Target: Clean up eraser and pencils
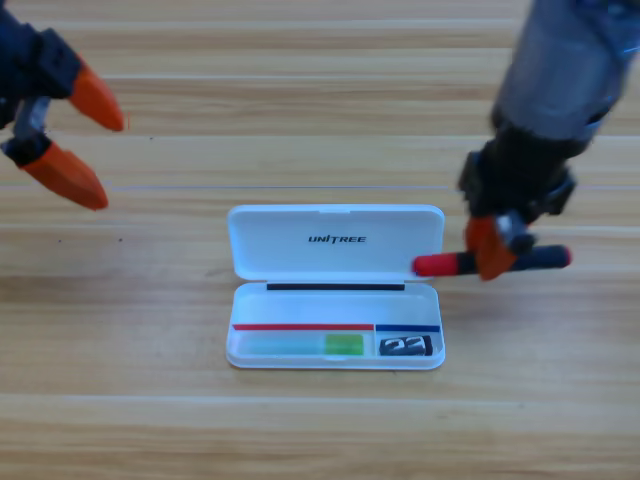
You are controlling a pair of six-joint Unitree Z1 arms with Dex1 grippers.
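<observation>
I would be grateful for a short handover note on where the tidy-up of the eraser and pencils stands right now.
Right gripper: shut on the black pencil with the red cap, held level beside the open white case's right edge, at its lid.
Left gripper: moving at the upper left, jaws open, holding nothing.
Done: the pale green pencil lies in the case's long front compartment; the eraser sits in the small right compartment.
Left: put the black pencil into the case.
</observation>
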